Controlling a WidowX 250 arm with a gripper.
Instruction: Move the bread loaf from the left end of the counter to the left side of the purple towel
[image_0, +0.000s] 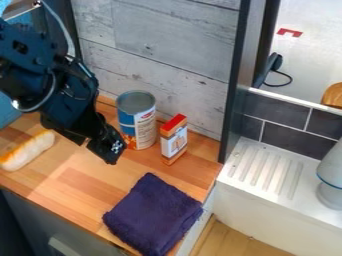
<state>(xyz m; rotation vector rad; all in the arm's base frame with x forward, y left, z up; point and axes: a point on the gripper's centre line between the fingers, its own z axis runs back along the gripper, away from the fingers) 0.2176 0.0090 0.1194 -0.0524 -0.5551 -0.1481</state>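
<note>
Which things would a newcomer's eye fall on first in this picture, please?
Probably the dark purple cloth first, folded near the front edge of the wooden counter. Next may come the big black arm at the upper left, its gripper hanging over the counter in front of the can. The small box with a bright red top, standing upright just right of the can, also catches the eye.

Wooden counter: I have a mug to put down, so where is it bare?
The widest bare patch of the wooden counter lies between the bread and the purple cloth. A smaller one separates the cloth from the red-topped box. It is crowded toward the wall, where the can and box stand close together, the claw hanging nearby.
</note>
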